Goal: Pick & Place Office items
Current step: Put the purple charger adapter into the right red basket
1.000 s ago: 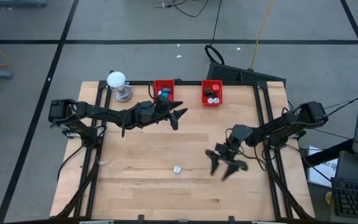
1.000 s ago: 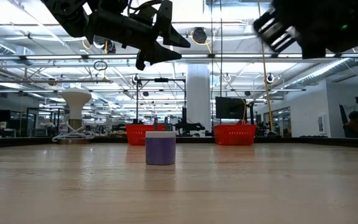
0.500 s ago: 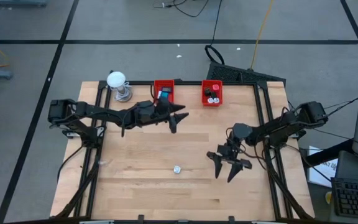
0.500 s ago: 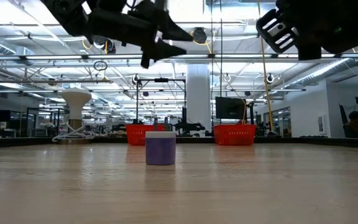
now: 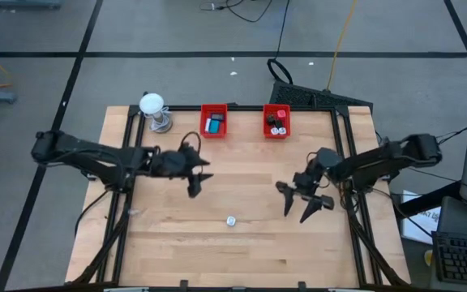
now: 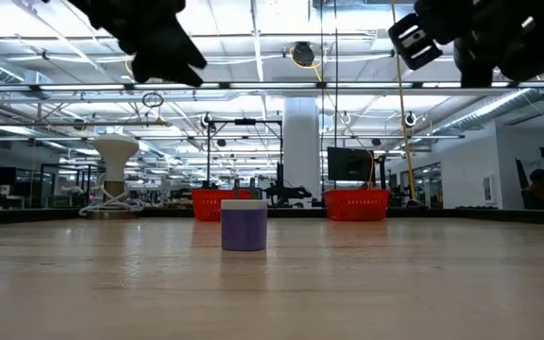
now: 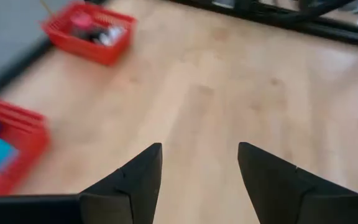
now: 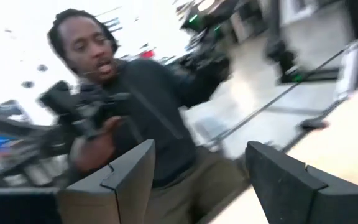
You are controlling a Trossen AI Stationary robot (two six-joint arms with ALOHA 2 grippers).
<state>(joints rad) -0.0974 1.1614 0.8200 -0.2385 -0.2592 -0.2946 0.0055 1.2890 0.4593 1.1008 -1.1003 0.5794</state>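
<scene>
Both arms have pulled back: left gripper [image 5: 199, 182] and right gripper [image 5: 305, 203] hang open and empty, leaving one small piece [image 5: 231, 221] unsorted.

Floor [image 5: 177, 32] around the table was grey, crossed by dark tape lines; loose cables [image 5: 282, 24] ran over it behind the table. Wooden tabletop [image 5: 233, 243] sat in a black frame. Low view showed an open industrial hall: exposed ceiling with strip lights [image 6: 348, 57], a white column [image 6: 300, 151], a dark monitor [image 6: 349, 162], a seated person [image 6: 541, 187] far off. Keyboard [image 5: 464, 258] lay beside the table.
</scene>
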